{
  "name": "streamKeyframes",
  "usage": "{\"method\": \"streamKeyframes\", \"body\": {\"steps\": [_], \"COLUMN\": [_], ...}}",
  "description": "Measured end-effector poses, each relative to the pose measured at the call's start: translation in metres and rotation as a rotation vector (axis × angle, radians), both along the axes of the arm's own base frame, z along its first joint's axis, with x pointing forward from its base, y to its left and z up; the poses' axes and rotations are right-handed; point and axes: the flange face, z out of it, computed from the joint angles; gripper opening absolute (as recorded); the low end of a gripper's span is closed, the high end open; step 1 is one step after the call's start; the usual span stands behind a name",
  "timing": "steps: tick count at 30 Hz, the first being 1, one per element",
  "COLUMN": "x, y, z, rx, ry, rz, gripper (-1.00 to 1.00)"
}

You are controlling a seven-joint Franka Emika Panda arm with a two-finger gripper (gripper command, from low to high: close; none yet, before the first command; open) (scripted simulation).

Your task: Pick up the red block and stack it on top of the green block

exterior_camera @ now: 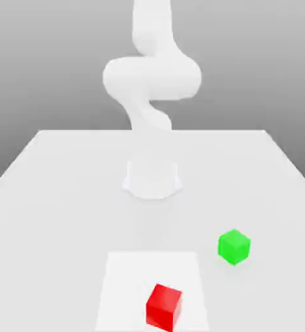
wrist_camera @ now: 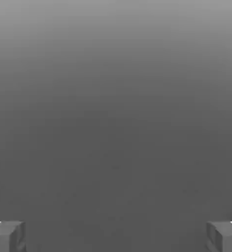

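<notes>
- Red, evenly coloured and without markings, the red block [exterior_camera: 164, 306] is seen as a small cube with sharp edges, turned so that one vertical edge points toward the near edge of the worktop [exterior_camera: 51, 194].
- Its top face is rendered a brighter red than its two visible side faces, the side toward the exterior view's right being the darkest.
- The red block is placed close to the near edge of the worktop, on a paler square patch [exterior_camera: 125, 285] marked on the surface, toward that patch's near corner on the exterior view's right.
- The green block [exterior_camera: 234, 246] is found farther from the near edge and toward the exterior view's right, just off the patch and apart from the red block; it is a cube of like size, also turned corner-on.
- The white arm [exterior_camera: 151, 78] is raised on its round base [exterior_camera: 152, 178] near the middle of the worktop, well apart from both blocks.
- In the hand view, the gripper [wrist_camera: 116, 236] is shown with its two grey fingertips [wrist_camera: 7, 235] spread wide; nothing is held between them.
</notes>
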Motion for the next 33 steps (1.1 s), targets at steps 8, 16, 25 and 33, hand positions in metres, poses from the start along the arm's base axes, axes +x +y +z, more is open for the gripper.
{"method": "streamKeyframes", "body": {"steps": [8, 16, 25, 33], "x": [0.081, 0.116, 0.107, 0.096], "y": [0.008, 0.025, 0.030, 0.025], "z": [-0.132, -0.273, -0.420, -0.524], "rx": [-0.087, -0.199, -0.370, -0.446], "ry": [0.197, 0.370, 0.556, 0.624], "rz": [0.311, 0.601, 0.917, 1.032], "gripper": [0.00, 0.00, 0.00, -1.00]}}
